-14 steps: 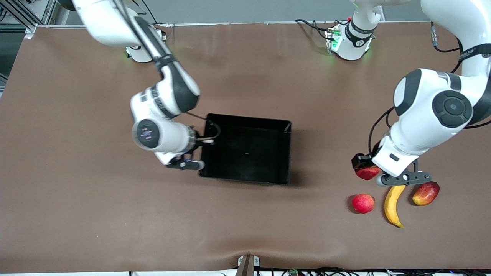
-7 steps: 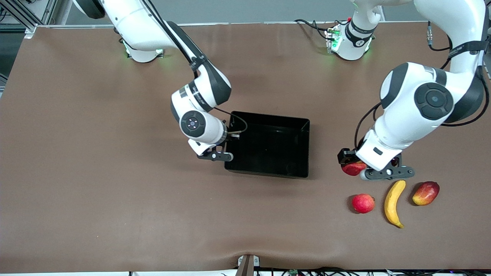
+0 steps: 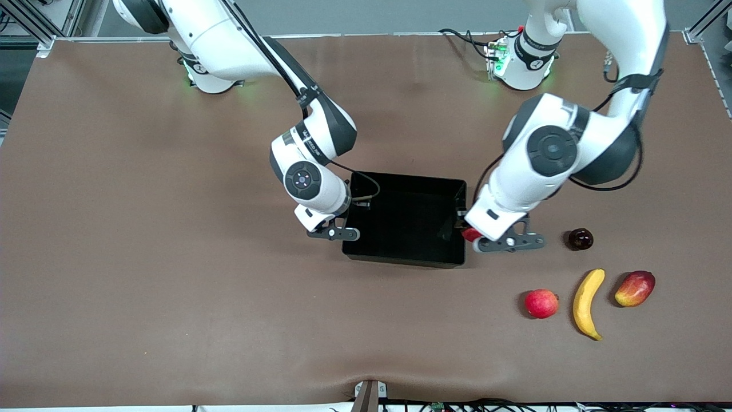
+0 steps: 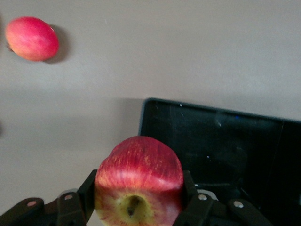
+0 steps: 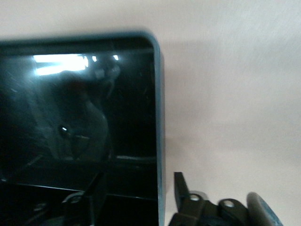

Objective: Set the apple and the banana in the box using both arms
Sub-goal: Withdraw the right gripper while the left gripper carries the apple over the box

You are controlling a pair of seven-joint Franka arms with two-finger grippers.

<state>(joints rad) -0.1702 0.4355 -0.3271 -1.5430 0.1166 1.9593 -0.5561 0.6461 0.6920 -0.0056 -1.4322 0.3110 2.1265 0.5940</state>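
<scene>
Front view, nearest row: the banana [image 3: 588, 303] lies on the brown table [image 3: 171, 297] toward the left arm's end, closer to the table's near edge than any other fruit, with its darker tip pointing at that edge. It touches nothing. A pinkish-red round fruit [image 3: 541, 303] sits just beside it on the side toward the table's middle. A red-yellow mango [image 3: 635, 288] sits just beside it on the side toward the left arm's end. All three are well apart from the box.

Next row, farther from the camera: a small dark round fruit [image 3: 579, 239] rests alone on the table, between the mango row and the left arm's elbow.

Left gripper [image 3: 470, 233]: it hangs over the box's short wall at the left arm's end. The left wrist view shows both fingers [image 4: 193, 197] pinching the apple [image 4: 139, 181] by its sides, stem dimple toward the wrist camera. The apple is held in the air at the box's edge, not inside it.

Right gripper [image 3: 346, 226]: it sits at the box's other short wall, toward the right arm's end. The right wrist view shows its fingers [image 5: 181, 193] spread astride that wall, one inside and one outside, neither one pressing it.

Box [image 3: 406, 260]: the black tray stands near the table's middle, with nothing in it.

Farthest: both arm bases stand along the table's far edge.
</scene>
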